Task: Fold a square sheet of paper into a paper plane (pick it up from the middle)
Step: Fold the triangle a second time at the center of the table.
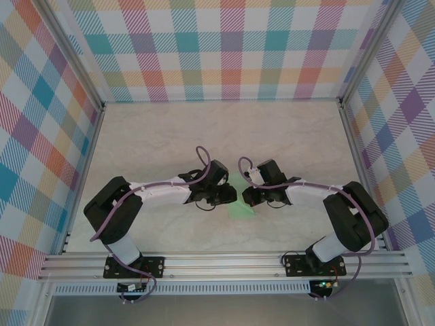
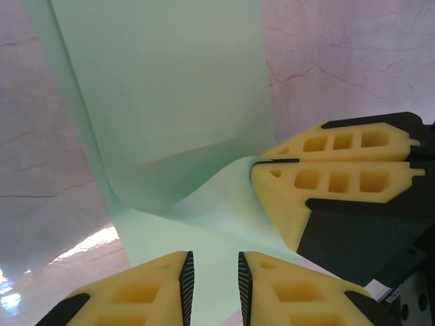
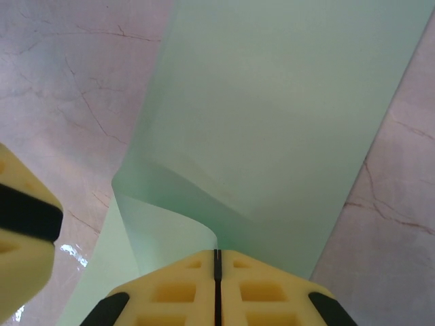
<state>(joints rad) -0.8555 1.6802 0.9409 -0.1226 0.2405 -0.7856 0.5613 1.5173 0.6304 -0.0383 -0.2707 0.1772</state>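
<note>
Nearest to me, my left pincer (image 2: 213,272) has its yellow pads a narrow slot apart. I see green through the slot, but nothing looks clamped in it. It hovers low over the near end of the paper (image 2: 170,102).

My right pincer (image 3: 217,261) is pressed fully together on a raised flap of that paper. The edge curls up off the table (image 2: 340,61) into the seam between the pads. From the left wrist camera, the same grip shows as two stacked yellow fingers with the green lip pinched between them.

Beyond the pads, the paper runs away from me as a long pale-green band. It lies flat on the marble-patterned table, with doubled layers and a slanting crease where the lifted flap starts. From above, it sits midway between my two wrists, near the front of the table, with the checked walls (image 1: 231,47) far behind.

I judge that I am partway through. Earlier folds are in, since the sheet is no longer square. But this flap is neither laid over nor pressed down, and the shape is too broad for a dart. What's left is to finish this fold, crease it, form the wings, and then pick it up from the middle.
</note>
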